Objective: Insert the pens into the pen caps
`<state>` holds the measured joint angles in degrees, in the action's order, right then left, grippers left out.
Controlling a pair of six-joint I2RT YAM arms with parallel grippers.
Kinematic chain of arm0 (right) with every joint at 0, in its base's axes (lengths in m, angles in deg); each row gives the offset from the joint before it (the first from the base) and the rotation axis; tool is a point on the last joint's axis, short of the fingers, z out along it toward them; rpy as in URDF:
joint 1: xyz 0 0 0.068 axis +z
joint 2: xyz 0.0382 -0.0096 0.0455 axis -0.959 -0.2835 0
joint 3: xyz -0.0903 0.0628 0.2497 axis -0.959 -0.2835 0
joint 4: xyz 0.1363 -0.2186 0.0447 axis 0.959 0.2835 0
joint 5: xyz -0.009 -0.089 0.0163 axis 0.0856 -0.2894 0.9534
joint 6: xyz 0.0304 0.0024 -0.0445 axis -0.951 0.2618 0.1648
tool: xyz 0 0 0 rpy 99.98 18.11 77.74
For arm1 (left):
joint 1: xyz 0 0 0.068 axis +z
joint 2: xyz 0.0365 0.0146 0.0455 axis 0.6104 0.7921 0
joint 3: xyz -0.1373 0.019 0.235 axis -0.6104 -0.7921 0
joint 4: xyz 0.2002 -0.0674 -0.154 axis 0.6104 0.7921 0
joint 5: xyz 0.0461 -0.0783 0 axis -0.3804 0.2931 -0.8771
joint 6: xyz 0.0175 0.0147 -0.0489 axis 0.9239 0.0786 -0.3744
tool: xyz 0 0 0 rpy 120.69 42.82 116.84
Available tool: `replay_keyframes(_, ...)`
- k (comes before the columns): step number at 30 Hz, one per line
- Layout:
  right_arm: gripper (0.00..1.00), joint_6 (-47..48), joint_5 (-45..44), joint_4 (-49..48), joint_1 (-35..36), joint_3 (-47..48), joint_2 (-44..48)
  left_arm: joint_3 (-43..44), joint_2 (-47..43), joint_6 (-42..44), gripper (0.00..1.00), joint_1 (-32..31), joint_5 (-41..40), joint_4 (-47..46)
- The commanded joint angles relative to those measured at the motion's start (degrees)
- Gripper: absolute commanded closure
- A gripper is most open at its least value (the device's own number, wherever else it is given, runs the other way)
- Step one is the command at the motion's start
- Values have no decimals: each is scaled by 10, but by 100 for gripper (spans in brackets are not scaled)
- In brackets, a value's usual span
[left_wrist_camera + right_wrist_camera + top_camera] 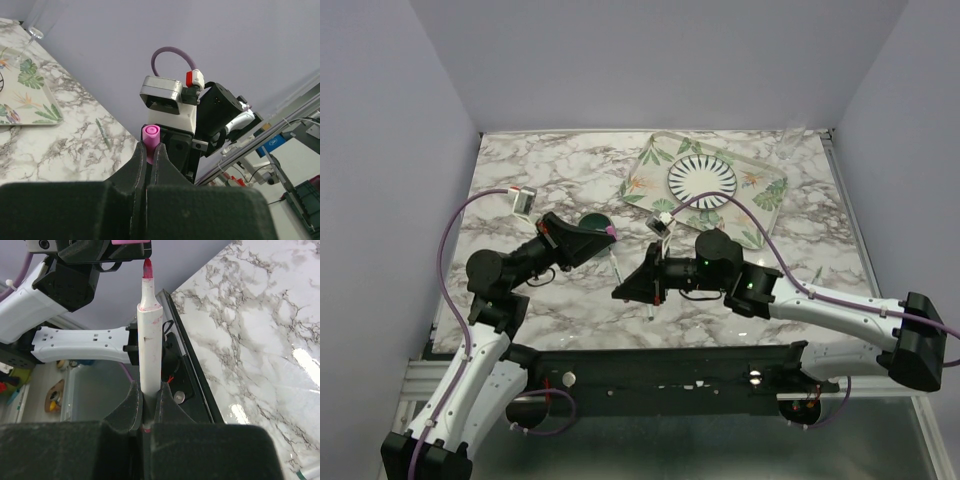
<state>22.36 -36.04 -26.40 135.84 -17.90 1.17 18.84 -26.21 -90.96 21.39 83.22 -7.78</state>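
The pink cap [151,133] is pinched by the left gripper [150,151], 1 pen [149,340] clamped by the right gripper [146,392], tip close beside it. If pushed off-axis, the tip could be jammed against the rim.

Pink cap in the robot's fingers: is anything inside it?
Nothing shows inside the pink cap. The pen held by the right gripper has its pink tip just outside. The left gripper covers the cap's sides, so its depth is hidden.
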Motion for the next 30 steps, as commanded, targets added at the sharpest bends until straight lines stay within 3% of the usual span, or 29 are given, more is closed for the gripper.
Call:
replay_keyframes(1, 99, -5, -17, -11, 4, 2, 13, -3, -5, 24, 100, -2, 7, 13)
replay_keyframes(30, 99, -3, -48, 7, 4, -23, 45, 13, 3, 36, 100, -1, -6, 39)
